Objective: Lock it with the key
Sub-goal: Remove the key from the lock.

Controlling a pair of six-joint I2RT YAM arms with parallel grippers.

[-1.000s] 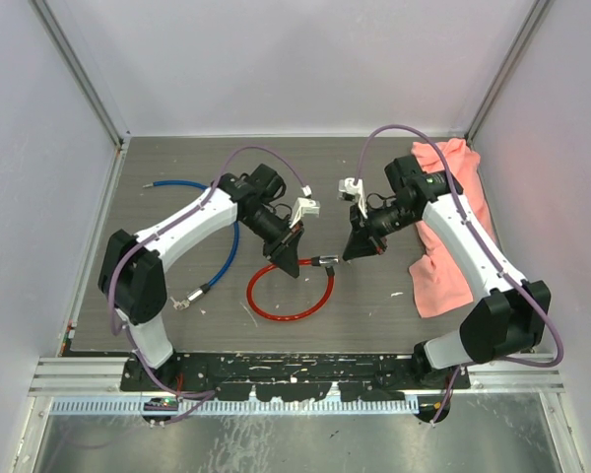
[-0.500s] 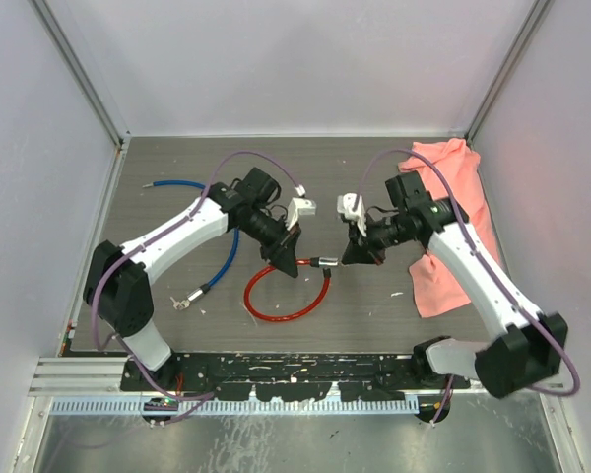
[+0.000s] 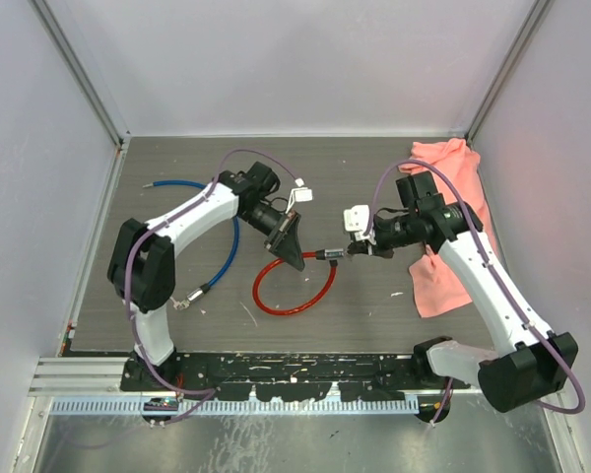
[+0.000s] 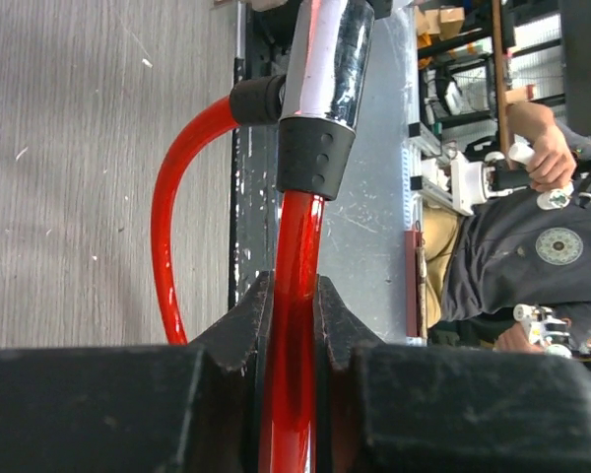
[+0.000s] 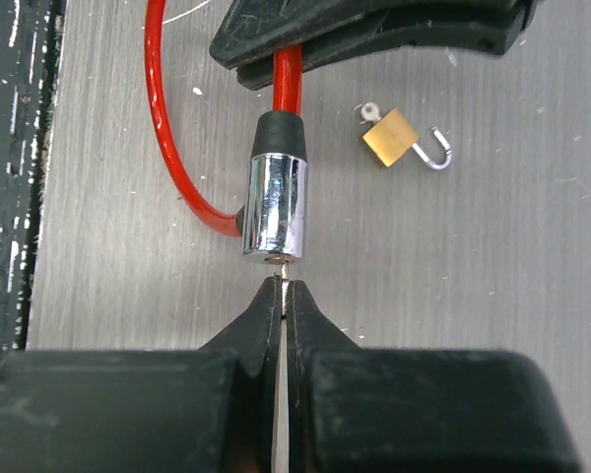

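I see the grey bench [image 3: 374,168] from above. The red cable lock [image 4: 163,227] lies near the middle of it, bent in a ring. I will tell where things are from that lock.

A pink cloth [image 3: 443,276] lies well off to the right of the lock, at the bench edge. A blue cable [image 3: 182,183] curls on the left of it.

My left gripper [image 4: 292,296] is squeezed tight on the red cable, just behind the black collar and the shiny silver barrel [image 5: 273,217]. My right gripper [image 5: 283,291] is at the open end of that barrel. It is pinched closed on the little key [image 5: 285,266], and the key tip touches the barrel end.

A small brass padlock [image 5: 392,136] lies flat near the barrel, not touching it. Its hook is swung open.
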